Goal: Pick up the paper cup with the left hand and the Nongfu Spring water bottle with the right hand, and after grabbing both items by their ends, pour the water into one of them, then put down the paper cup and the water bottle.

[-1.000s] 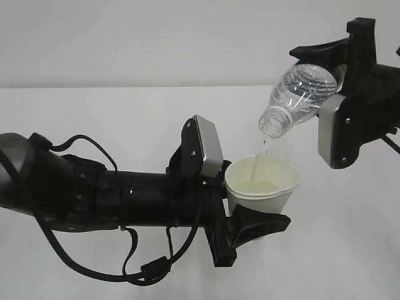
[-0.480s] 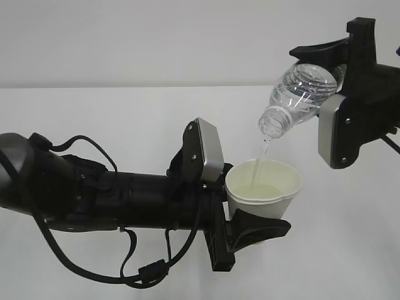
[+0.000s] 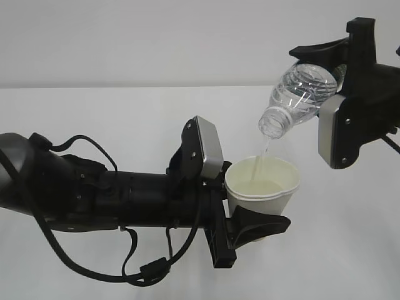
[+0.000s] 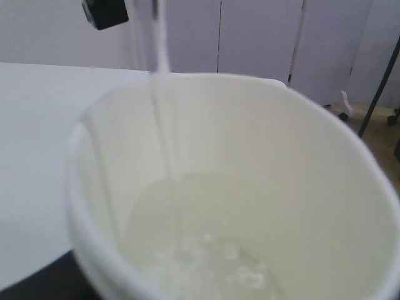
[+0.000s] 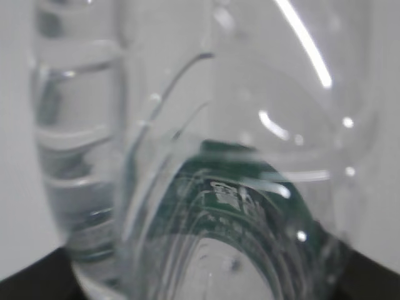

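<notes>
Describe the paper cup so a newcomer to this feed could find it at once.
Start at the big black left arm crossing the lower exterior view; its pincer clamps the paper cup. It is short, cream-white, tapered and open-topped. Unlike the clear ribbed bottle tilted above it, it is opaque, with a thin stream of water falling in.

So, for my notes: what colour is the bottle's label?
Dark green with white lettering on the bottle; the right wrist view shows it best.
</notes>
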